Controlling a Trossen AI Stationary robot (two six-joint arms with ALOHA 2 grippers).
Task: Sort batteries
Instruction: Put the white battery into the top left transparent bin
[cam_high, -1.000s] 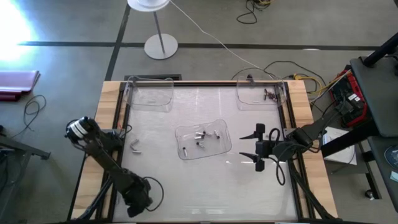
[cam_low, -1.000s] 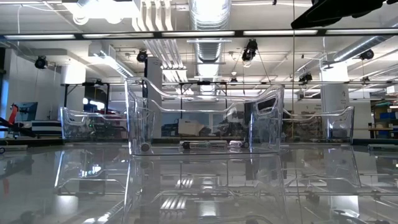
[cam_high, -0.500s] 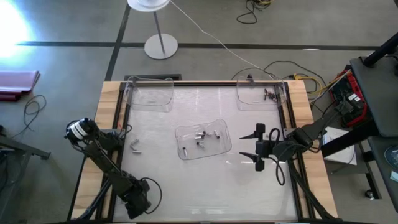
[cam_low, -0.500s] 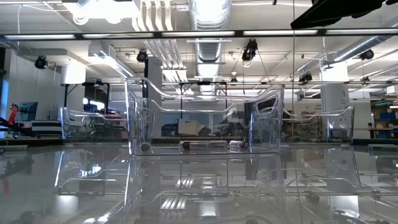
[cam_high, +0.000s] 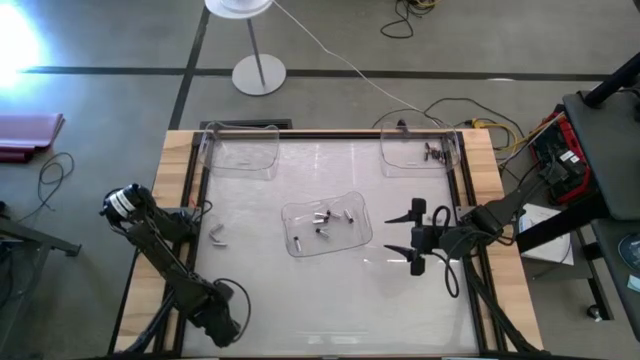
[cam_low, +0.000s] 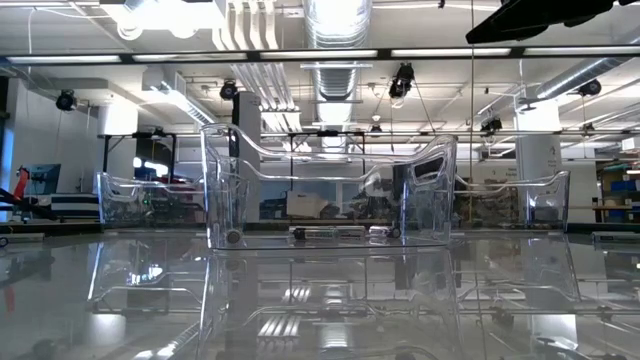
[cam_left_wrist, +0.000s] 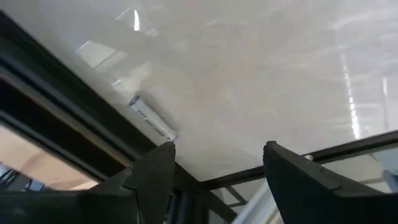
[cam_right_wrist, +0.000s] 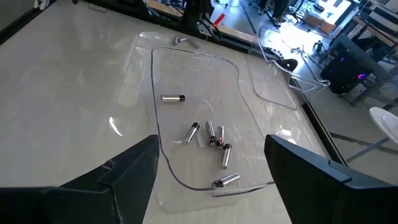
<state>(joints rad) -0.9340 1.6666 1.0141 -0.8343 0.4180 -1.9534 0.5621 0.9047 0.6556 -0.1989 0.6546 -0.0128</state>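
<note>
Several small silvery batteries lie in the clear centre tray; a few more lie in the far right tray. One battery lies loose on the table beside the black left rail. My left gripper hovers open above that spot at the table's left edge. My right gripper stands open just right of the centre tray, its fingers pointing at the tray, with nothing between them.
A third clear tray stands at the far left corner. Black rails run along the table's left and right sides. A lamp base and cables lie beyond the far edge. The centre tray fills the low view.
My left arm has shifted slightly toward the table's left edge. My right arm, the trays and the batteries have stayed where they were.
</note>
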